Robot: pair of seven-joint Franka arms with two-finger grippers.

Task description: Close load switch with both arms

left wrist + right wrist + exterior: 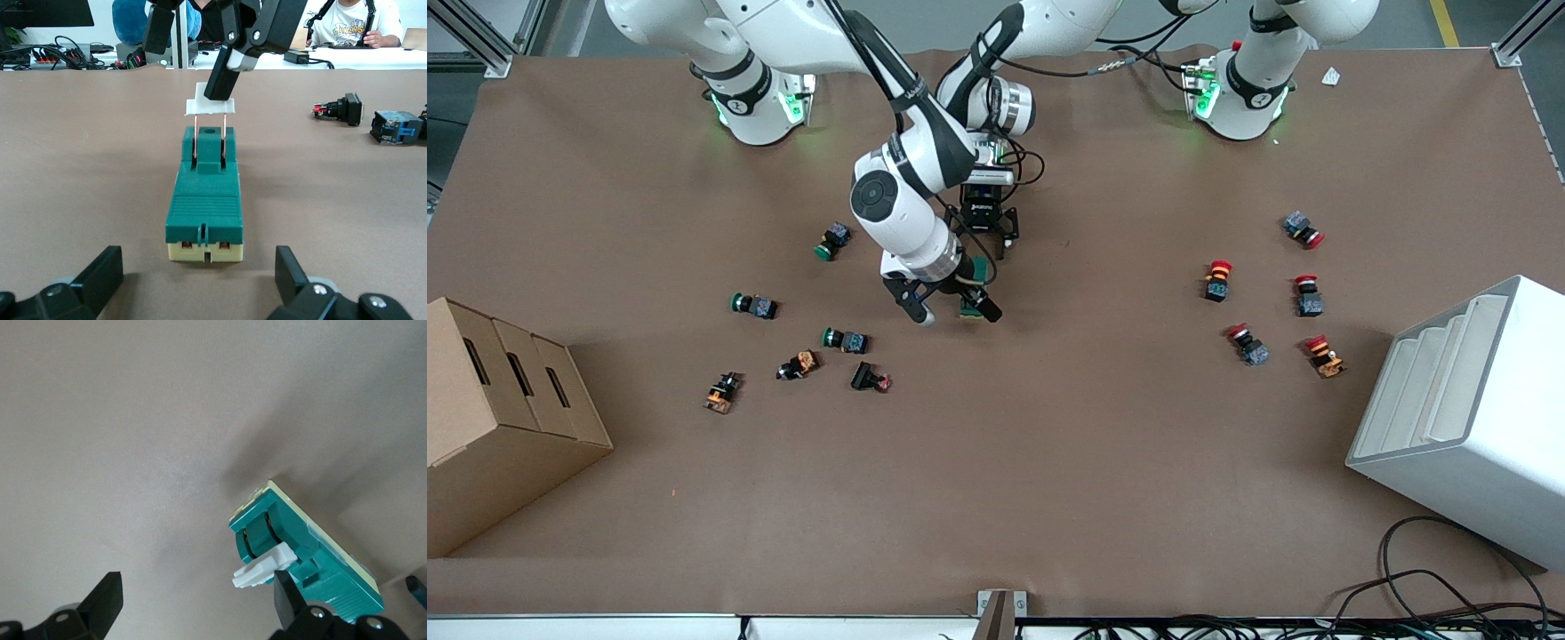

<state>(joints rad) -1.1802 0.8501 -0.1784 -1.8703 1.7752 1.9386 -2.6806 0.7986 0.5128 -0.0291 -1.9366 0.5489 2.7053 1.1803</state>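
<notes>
The load switch [972, 286] is a dark green block with a cream base, lying on the brown table near its middle. In the left wrist view the load switch [203, 200] has its white toggle [210, 107] raised on two copper blades. My left gripper [985, 242] is open and low over the table at the switch's end toward the robots' bases, in line with it but not touching; it also shows in the left wrist view [199, 288]. My right gripper [951, 309] is open, and one of its fingers [288, 600] rests against the white toggle [263, 568].
Green-capped push-buttons [754, 305] and orange-bodied ones [722, 392] lie toward the right arm's end, by a cardboard box [498, 418]. Red-capped push-buttons [1217, 279] lie toward the left arm's end, by a white stepped bin [1467, 418].
</notes>
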